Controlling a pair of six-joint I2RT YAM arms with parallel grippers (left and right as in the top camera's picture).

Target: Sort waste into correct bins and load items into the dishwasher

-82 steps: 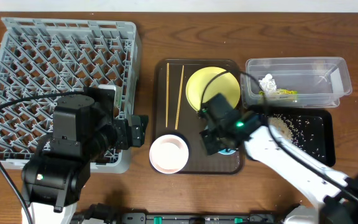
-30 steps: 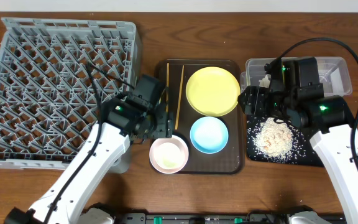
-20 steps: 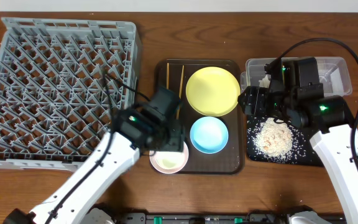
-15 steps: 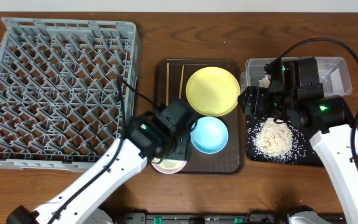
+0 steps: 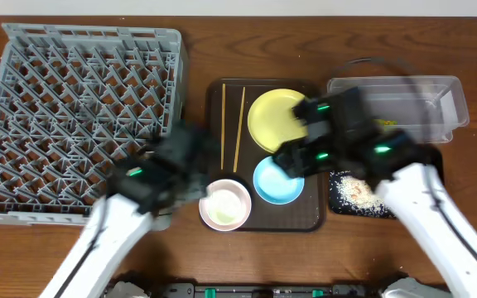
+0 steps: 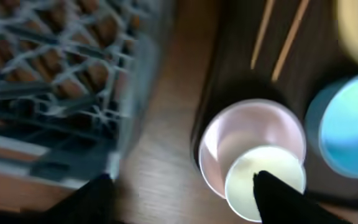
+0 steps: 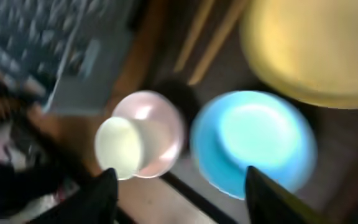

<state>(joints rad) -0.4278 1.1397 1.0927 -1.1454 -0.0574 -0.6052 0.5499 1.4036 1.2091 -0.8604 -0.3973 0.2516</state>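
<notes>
Pink bowl [image 5: 226, 205]: sits at the near-left corner of the brown tray [image 5: 255, 218], just beside the blue bowl [image 5: 278, 179].
Cup [image 6: 244, 180]: stands inside the pink bowl, off-centre and against its near rim.
Handling, bowl and cup: both look hard, smooth and light, so stiff but probably slippery. The cup is loose in the bowl and would likely tip or slide if the bowl were lifted first. Better to take the cup by its wall, then pinch the bowl over its rim on a free side.
Blue bowl, handling: seems the same kind of ware. Its rim is clear all round, so a rim pinch suits it.
Chopsticks [image 5: 232, 124]: lie flat, side by side, along the tray's left part. They are thin and light, probably hard to get under and apt to roll.
Plate [image 5: 267, 120]: lies flat at the far end of the tray. Only its edge offers a hold.
Left gripper [image 6: 182, 186]: jaws wide apart and empty, by the pink bowl, over the counter [image 5: 190, 50] between rack [image 5: 73, 108] and tray.
Right gripper [image 7: 179, 177]: jaws spread, nothing held, above the tray near the blue bowl.
Overhead view: gives the whole layout, with the rack on the left and the tub [image 5: 421, 91] and rice [image 5: 356, 189] on the right. Both arms are smeared there, so the jaws cannot be read.
Wrist views: show the cup nested in the bowl and the open jaws. The tub and rice are out of frame.
</notes>
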